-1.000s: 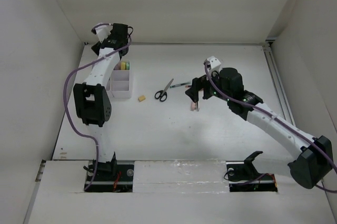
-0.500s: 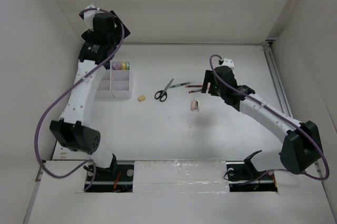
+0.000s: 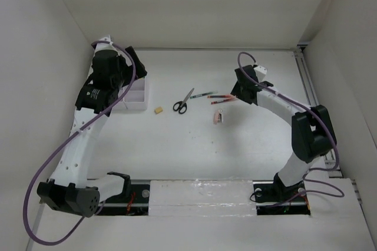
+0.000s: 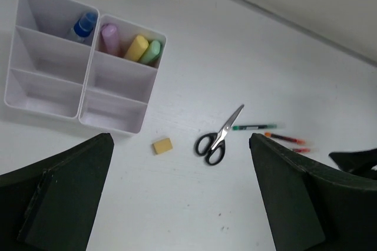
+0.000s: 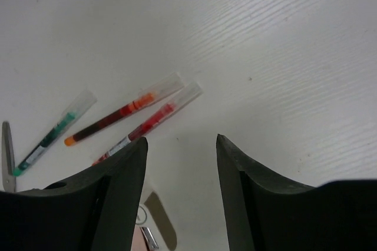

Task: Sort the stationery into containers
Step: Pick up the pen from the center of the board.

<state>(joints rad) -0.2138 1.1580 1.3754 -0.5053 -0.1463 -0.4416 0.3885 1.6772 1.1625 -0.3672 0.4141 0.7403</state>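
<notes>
At far left you find the tray (image 4: 91, 68) holding the bottle (image 4: 82, 25) and three markers (image 4: 136, 46); the left gripper (image 4: 179, 139) hangs above, jaws wide apart, empty; eraser (image 4: 162, 145) and scissors (image 4: 218, 142) lie rightward on the table (image 4: 177, 204); three pens (image 5: 118, 115) lie just ahead of the right gripper (image 5: 181, 142), jaws parted, empty.

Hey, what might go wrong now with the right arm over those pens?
The red pen and orange pen lie almost touching, so the open right tool may pinch both or flick one away. Both are thin and flat on the table, so a grip could slip. The left arm hangs over the tray, possibly crowding a drop-off.
</notes>
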